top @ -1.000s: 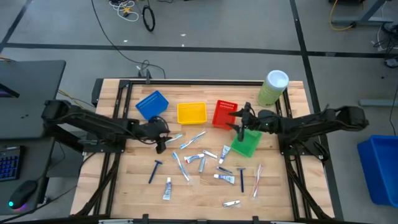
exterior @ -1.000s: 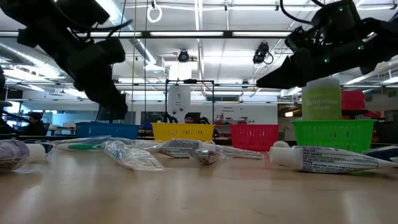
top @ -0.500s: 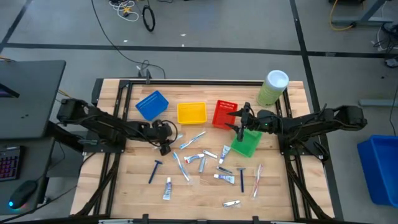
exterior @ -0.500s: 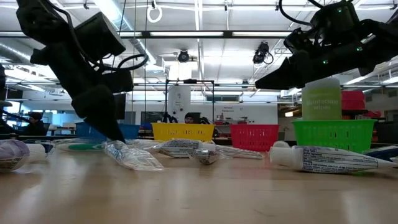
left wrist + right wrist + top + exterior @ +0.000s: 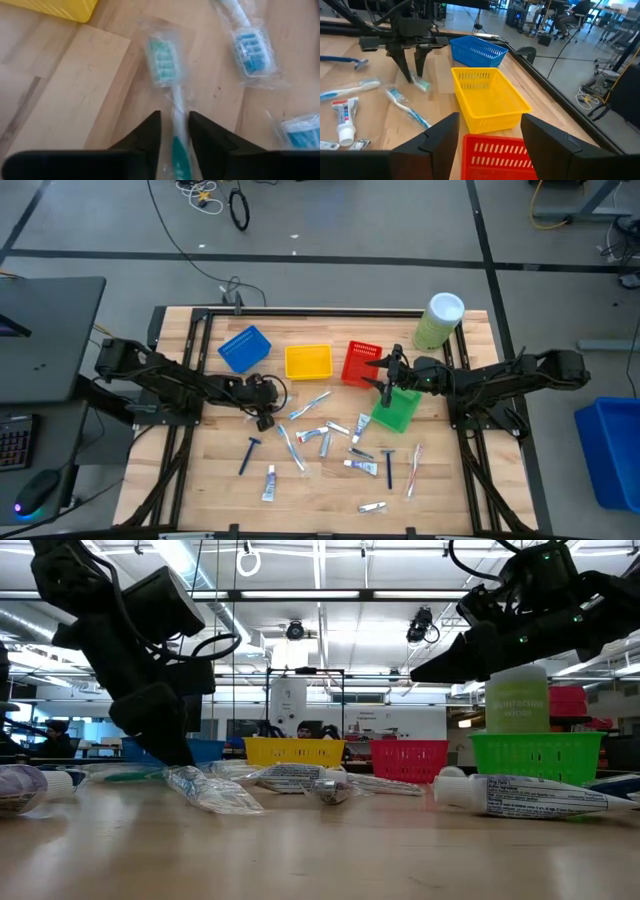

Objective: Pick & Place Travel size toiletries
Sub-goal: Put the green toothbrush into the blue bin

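Two end effectors: my left end effector [image 5: 174, 131] straddles a wrapped green-bristled toothbrush [image 5: 167, 85] on the table [image 5: 210, 480], fingers not visibly clamped; right end effector [image 5: 384, 376], fingers apart, hovers over the red bin [image 5: 360, 363].

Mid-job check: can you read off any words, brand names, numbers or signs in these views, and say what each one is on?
Nothing reads cleanly.
Pale-green canister: pale lettering on its side, too blurred to quote.
Toothpaste tube near the low camera: dark printed marks, unreadable.
Toothpaste tube with red and blue marks: print too small.
Wrapped toothbrush between the left gripper fingers: no text visible.
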You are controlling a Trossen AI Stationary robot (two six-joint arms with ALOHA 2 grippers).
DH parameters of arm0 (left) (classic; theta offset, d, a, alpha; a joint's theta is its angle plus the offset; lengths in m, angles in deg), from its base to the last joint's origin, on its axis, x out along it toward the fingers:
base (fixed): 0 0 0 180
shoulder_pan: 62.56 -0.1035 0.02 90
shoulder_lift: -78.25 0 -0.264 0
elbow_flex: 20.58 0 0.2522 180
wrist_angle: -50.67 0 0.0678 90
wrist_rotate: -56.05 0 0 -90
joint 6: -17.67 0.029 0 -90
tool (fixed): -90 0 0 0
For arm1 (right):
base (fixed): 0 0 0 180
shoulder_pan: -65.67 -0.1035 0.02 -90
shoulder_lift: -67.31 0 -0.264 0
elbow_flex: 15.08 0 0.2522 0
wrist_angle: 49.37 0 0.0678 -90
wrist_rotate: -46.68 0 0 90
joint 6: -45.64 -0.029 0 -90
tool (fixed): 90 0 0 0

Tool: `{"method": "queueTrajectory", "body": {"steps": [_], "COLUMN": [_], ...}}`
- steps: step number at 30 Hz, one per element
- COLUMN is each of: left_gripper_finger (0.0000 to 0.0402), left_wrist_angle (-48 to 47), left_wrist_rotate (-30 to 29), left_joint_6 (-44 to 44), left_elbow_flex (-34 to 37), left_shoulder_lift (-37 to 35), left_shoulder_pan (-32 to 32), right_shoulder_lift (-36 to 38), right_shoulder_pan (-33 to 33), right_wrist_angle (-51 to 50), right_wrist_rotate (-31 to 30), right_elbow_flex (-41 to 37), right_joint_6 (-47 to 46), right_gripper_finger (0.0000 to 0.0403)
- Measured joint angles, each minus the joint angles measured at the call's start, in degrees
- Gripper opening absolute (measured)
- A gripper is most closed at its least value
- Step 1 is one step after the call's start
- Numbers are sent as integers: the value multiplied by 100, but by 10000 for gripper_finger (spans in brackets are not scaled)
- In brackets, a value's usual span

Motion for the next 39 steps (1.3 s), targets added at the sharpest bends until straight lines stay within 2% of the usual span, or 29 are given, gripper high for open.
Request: {"method": "queueTrajectory", "body": {"steps": [6, 10, 13, 17, 23, 27, 33, 39], "left_gripper_finger": [25, 19, 22, 21, 22, 24, 23, 22], "left_wrist_angle": [7, -55, -152, -694, -1521, -1594, -1631, -1414], "left_wrist_rotate": [63, 178, 7, -611, -2169, -2521, -2257, -2110], "left_joint_6": [-193, -358, -493, -609, -567, 33, 1027, 708], "left_elbow_flex": [0, 13, -48, -338, -783, -804, -792, -388], "left_shoulder_lift": [-2, -142, -419, -991, -1918, -2380, -2500, -2352], "left_shoulder_pan": [-21, -13, -6, -10, -174, -568, -1594, -2701], "right_shoulder_lift": [0, 0, 0, 0, 2, 2, 2, 2], "right_shoulder_pan": [0, 0, 2, 10, 9, 32, 140, 283], "right_wrist_angle": [41, 69, 72, 79, 339, 547, 678, 732], "right_wrist_rotate": [0, 0, 1, 2, 0, 5, 11, 9], "right_elbow_flex": [0, 0, 0, 0, 7, 7, 7, 7], "right_joint_6": [309, 514, 539, 640, 1130, 1292, 1473, 1466], "right_gripper_finger": [210, 202, 197, 189, 177, 167, 151, 136]}}
